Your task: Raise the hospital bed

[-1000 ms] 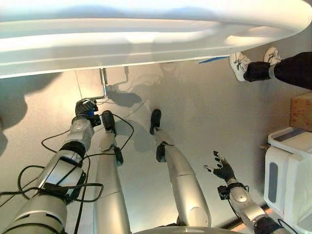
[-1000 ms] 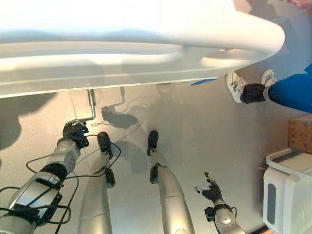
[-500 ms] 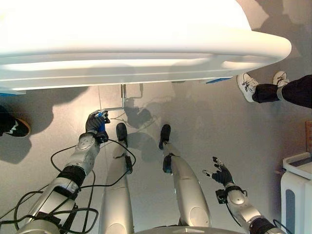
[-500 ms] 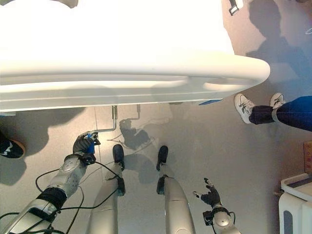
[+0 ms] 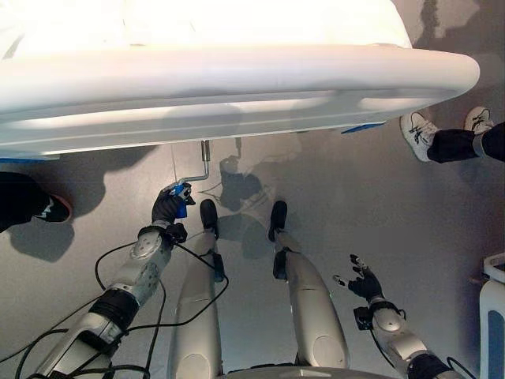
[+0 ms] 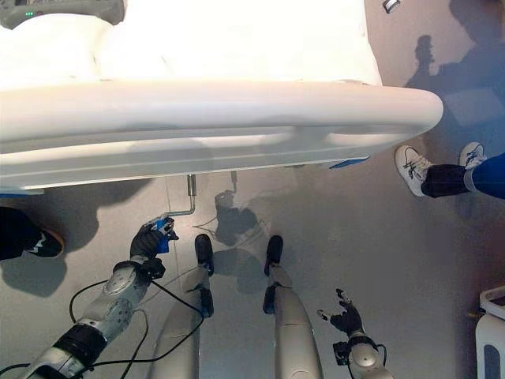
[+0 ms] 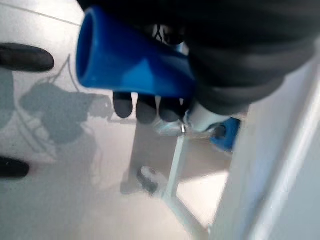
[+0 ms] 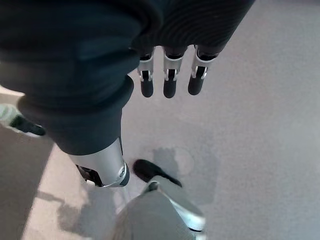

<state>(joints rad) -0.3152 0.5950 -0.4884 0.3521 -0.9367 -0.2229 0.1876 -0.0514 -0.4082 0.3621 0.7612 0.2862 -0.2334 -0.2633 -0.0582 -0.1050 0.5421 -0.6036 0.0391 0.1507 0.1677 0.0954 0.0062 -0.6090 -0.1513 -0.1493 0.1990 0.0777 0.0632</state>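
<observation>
A white hospital bed [image 5: 237,87] spans the top of both eye views, its footboard rail nearest me. A bent metal crank [image 5: 202,166] hangs under the rail and ends in a blue handle [image 7: 130,60]. My left hand [image 5: 169,205] is curled round that blue handle, low by the floor; the same hand [image 6: 150,239] shows in the right eye view. My right hand [image 5: 364,282] hangs away from the bed at the lower right, with its fingers [image 8: 169,80] spread and relaxed, holding nothing.
A person's white shoes [image 5: 418,130] stand on the grey floor at the right, near the bed's corner. Another person's dark shoe [image 5: 47,209] is at the left. A white cabinet [image 5: 493,316] stands at the right edge.
The whole picture has shifted, so the camera moved and more of the bed's top shows. My left hand has stayed shut on the blue handle, which still sits off the crank's same side. Right hand unchanged.
</observation>
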